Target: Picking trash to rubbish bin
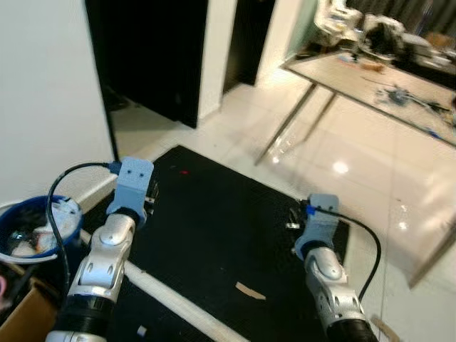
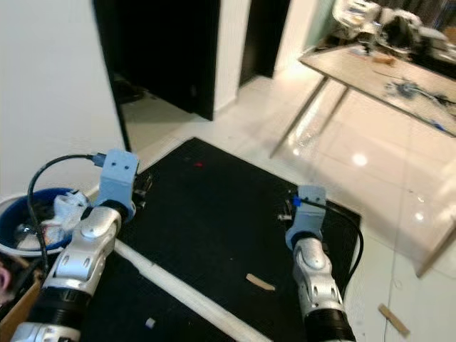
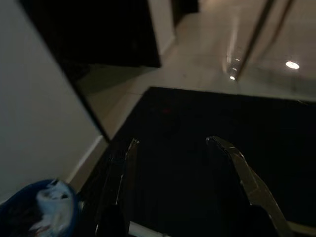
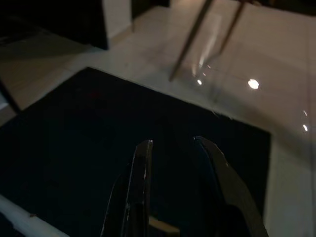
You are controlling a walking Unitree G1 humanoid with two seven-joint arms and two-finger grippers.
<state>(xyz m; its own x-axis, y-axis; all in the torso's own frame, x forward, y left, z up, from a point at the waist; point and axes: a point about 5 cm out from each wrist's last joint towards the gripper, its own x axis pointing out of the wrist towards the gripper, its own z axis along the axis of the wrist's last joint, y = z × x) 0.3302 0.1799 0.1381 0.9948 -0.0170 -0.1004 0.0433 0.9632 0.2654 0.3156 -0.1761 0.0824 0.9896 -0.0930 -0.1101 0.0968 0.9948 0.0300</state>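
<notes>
Left wrist view: left gripper (image 3: 170, 148) fingers apart, empty; right gripper (image 4: 173, 148) likewise; no legible writing.

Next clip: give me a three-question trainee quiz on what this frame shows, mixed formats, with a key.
1. True or false: the left gripper holds a piece of trash.
2. The blue bin lies on which side of the robot? A left, B right, C behind the table.
3. Fill in: the brown scrap lies on the black ____, between the arms.

Key: 1 false, both the left and the right gripper are open and empty; 2 A; 3 mat.
</notes>
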